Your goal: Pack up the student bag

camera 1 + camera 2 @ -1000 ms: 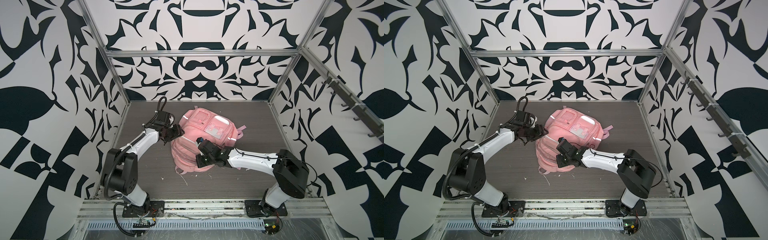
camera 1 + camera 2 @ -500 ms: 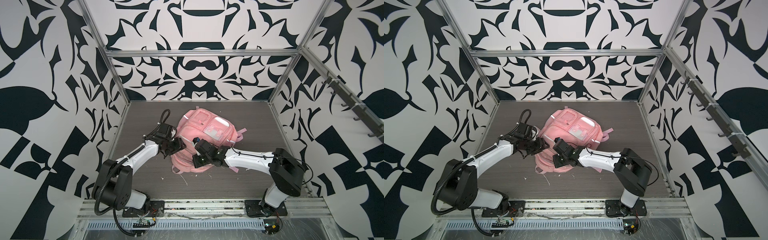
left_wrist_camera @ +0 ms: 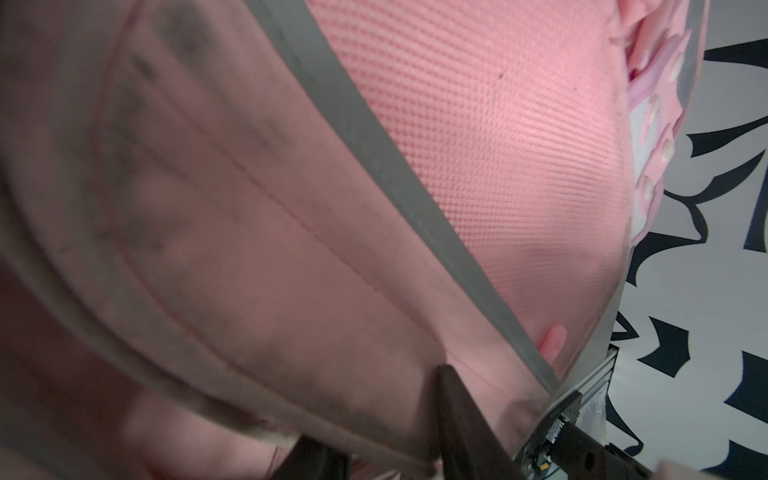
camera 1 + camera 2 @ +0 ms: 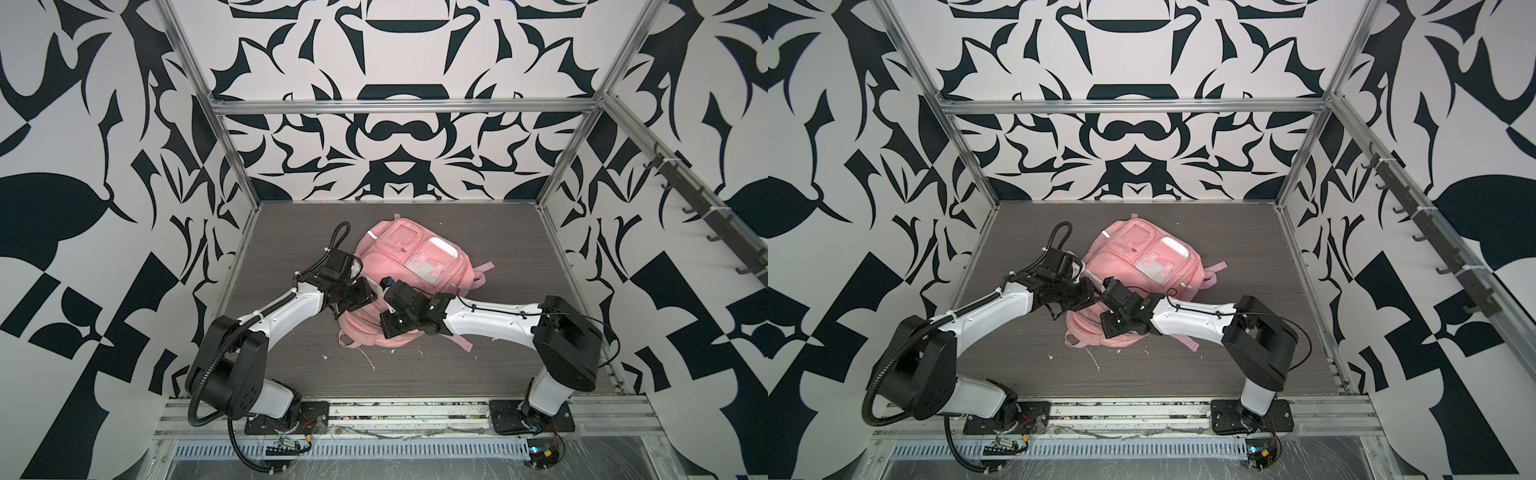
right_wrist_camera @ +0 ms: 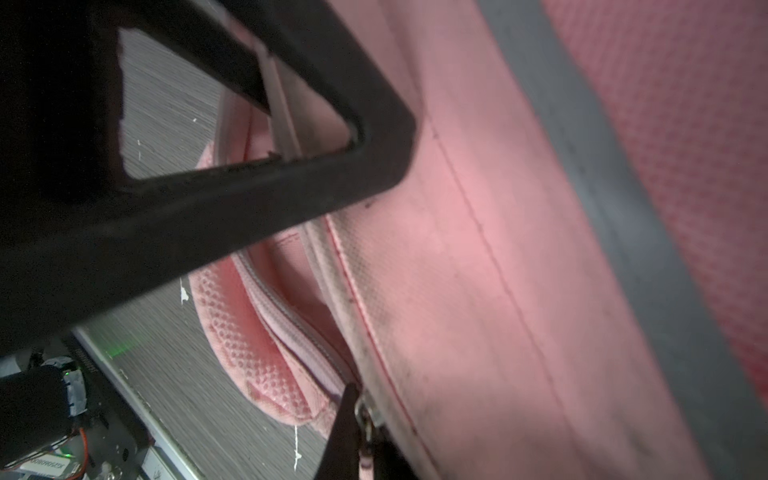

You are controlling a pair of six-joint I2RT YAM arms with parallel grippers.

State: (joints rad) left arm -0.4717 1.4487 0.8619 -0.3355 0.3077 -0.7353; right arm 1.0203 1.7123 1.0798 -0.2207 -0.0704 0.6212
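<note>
Pink student bag (image 4: 415,259) lies on the surface (image 4: 286,249), both claws at its near side. The right claw (image 5: 363,422) is clenched on a zipper pull (image 5: 366,411); the left claw (image 4: 370,296), can't tell.

The student bag (image 4: 399,249) is woven pink cloth, table (image 4: 519,257) matt woodgrain.

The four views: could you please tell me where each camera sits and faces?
Both top views: high at the front, looking down on the student bag; left arm, right arm show whole.
Left wrist: on the left arm, close against the bag's side; left gripper shows.
Right wrist: on the right arm, along the bag's zip; right gripper shut on zip pull.
All share the bag.
</note>
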